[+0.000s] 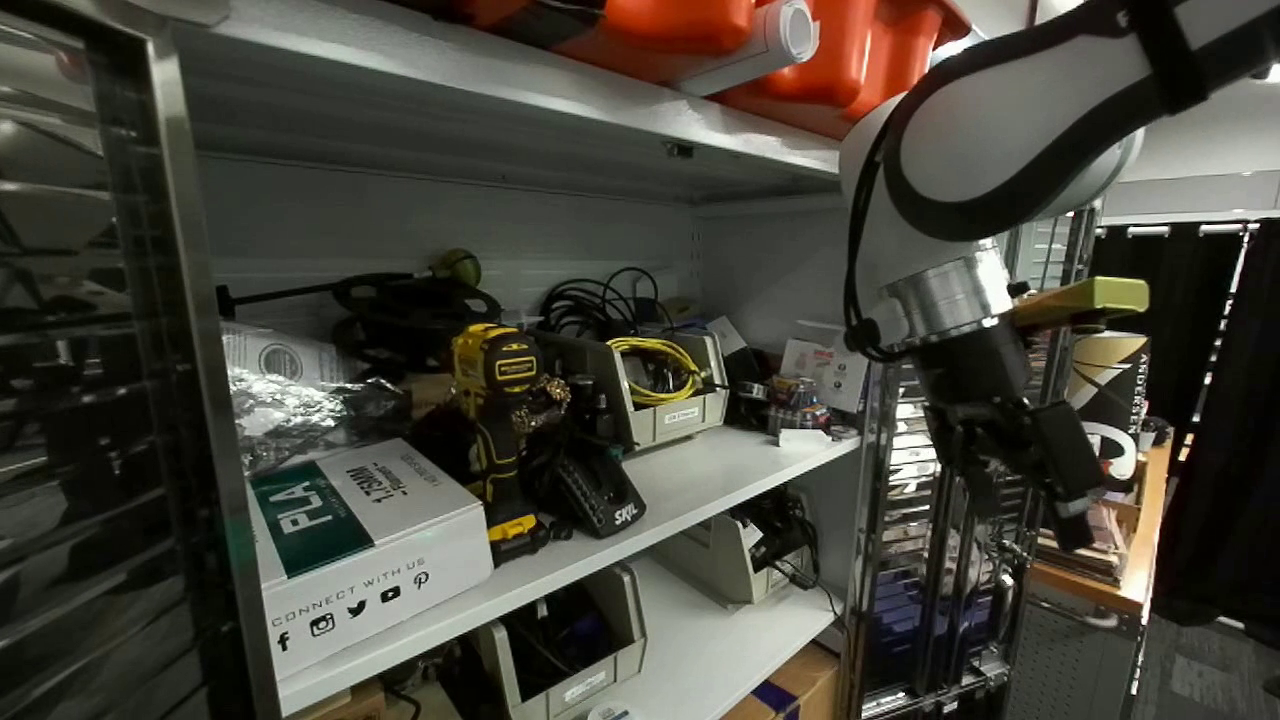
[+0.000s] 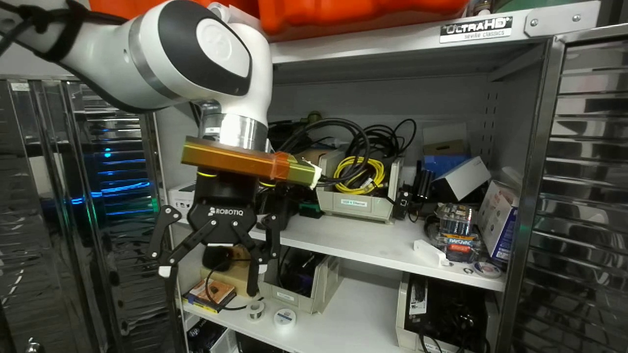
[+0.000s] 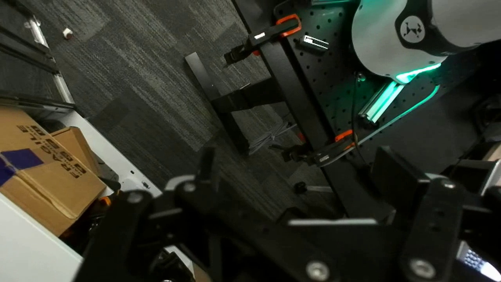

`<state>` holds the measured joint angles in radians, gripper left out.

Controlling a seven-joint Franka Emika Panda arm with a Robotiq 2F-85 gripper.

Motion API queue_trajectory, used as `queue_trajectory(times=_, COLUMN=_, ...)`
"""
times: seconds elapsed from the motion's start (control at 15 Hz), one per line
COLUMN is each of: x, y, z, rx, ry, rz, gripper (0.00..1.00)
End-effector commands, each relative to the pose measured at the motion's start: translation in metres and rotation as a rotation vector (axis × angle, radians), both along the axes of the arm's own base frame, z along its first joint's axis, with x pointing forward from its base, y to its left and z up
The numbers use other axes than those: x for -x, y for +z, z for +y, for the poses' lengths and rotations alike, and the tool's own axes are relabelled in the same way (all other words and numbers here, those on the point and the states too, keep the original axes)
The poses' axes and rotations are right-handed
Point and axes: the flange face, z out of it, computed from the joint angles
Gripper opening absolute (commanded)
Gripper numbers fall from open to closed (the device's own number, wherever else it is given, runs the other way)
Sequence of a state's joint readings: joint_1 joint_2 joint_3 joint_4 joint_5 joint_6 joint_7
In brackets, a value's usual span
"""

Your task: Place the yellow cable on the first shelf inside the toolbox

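The yellow cable [image 2: 377,171] lies coiled in the toolbox [image 2: 378,209] near the front edge of the cabinet's shelf (the first shelf [image 1: 720,468]). The gripper [image 2: 212,284] hangs out past that edge, spread wide, holding nothing. Placing looks done; best draw straight back, snagging nothing.

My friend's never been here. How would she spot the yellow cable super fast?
Look for the cabinet with orange tubs on top. On the shelf with the chunky drill stands a pale, labelled bin; the yellow cable lies inside it. Its bright yellow loops stand out from the black cables close by.
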<state>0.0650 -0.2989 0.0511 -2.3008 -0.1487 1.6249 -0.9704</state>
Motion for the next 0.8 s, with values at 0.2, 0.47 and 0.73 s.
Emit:
queue_trajectory(times=0.2, x=0.017, y=0.022, z=-0.01, rx=-0.002, ry=-0.101, rz=-0.101, gripper=1.0)
queue_trajectory(times=0.47, x=0.019, y=0.022, z=-0.012, rx=-0.004, ry=-0.11, rz=-0.1, gripper=1.0)
queue_trajectory(times=0.73, x=0.017, y=0.017, z=-0.011, rx=-0.003, ry=-0.108, rz=-0.087, gripper=1.0)
